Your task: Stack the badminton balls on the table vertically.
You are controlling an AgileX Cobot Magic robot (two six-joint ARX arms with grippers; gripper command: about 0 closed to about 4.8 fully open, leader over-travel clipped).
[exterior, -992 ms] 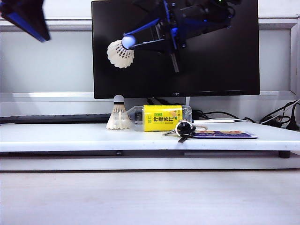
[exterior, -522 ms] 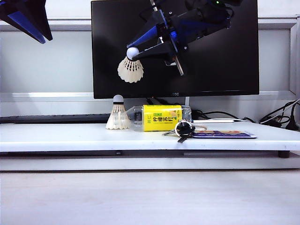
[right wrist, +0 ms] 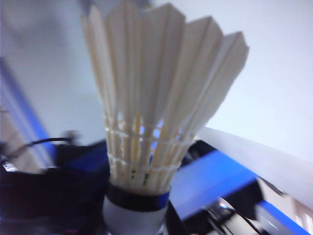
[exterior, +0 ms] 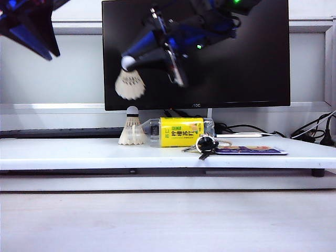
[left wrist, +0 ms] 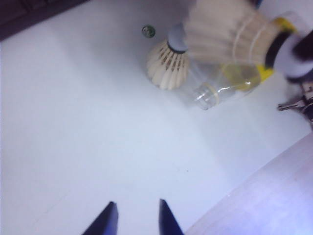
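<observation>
The right hand [exterior: 131, 62], pinching a shuttlecock [exterior: 129, 84] by its cork at upper centre, must lower it squarely onto the standing shuttlecock [exterior: 132, 132] on the tabletop [exterior: 79, 155]; the left hand [exterior: 31, 31] waits nearly shut at upper left.

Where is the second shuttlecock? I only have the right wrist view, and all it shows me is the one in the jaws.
Observer: The second shuttlecock stands cork-up on the table, beside a yellow-labelled bottle lying on its side.
Operator: Is mine over it?
Observer: The right gripper carries the held shuttlecock skirt-down, almost straight above it, with a clear gap between them.
Operator: And the other arm?
Observer: The left gripper hangs at the upper left of the exterior view, jaws nearly shut and empty.
</observation>
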